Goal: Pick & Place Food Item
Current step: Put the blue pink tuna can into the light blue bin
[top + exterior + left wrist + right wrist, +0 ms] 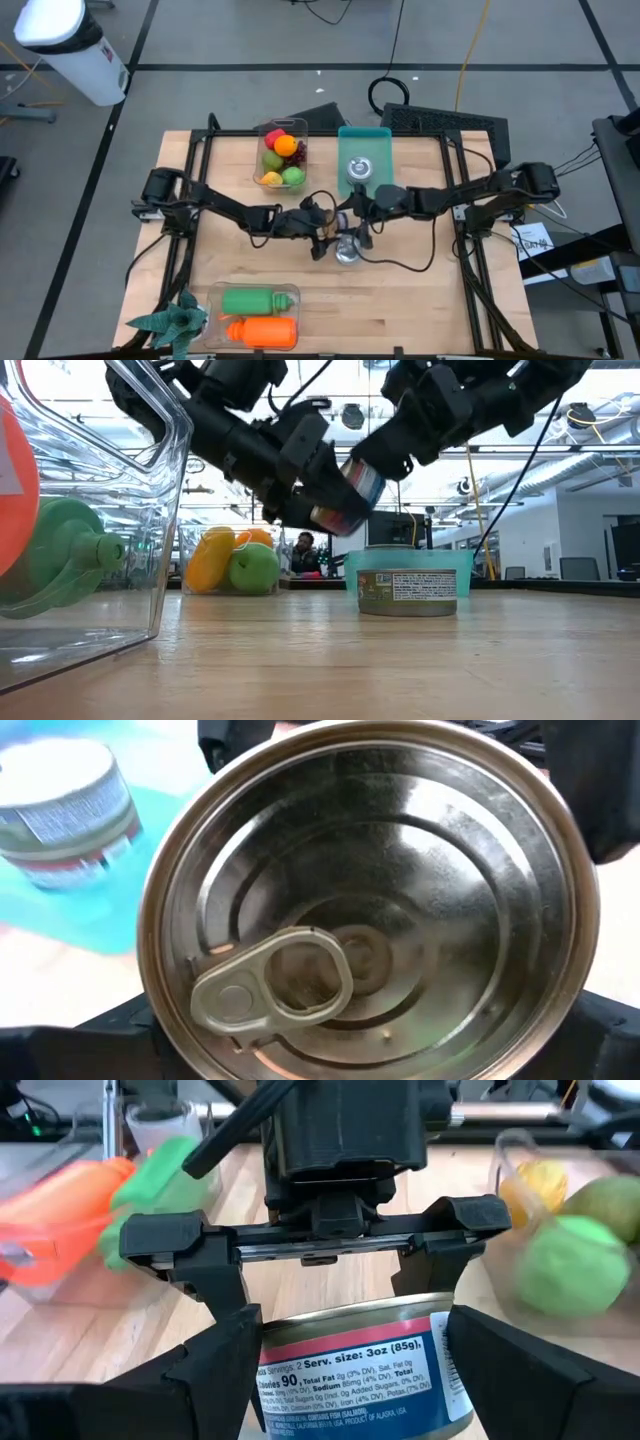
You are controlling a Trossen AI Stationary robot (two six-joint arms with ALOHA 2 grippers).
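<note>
A small tin can (352,490) with a red, white and blue label hangs in the air over the table's middle, between both grippers. My left gripper (330,235) comes at it from the left and my right gripper (358,232) from the right; only the right one is shut on it. The can's pull-tab lid (370,900) fills the left wrist view, and its label (355,1370) faces the right wrist camera. A second can (360,168) stands upright in a teal tray (365,138) just beyond the grippers. My left gripper is open at the can's lid end, coming from the table's left and slanting down. The can is lifted clear and tilted. My right gripper pinches the can's labelled side wall (300,1380) between its two fingers (210,1380), coming from the table's right, opposite the left gripper. The can is clear of the table.
A clear box of fruit (281,155) stands left of the teal tray. Near the table's front left, a clear box (258,315) holds a green and an orange bottle, with a small plant (165,320) beside it. Bare wood lies to the front right.
</note>
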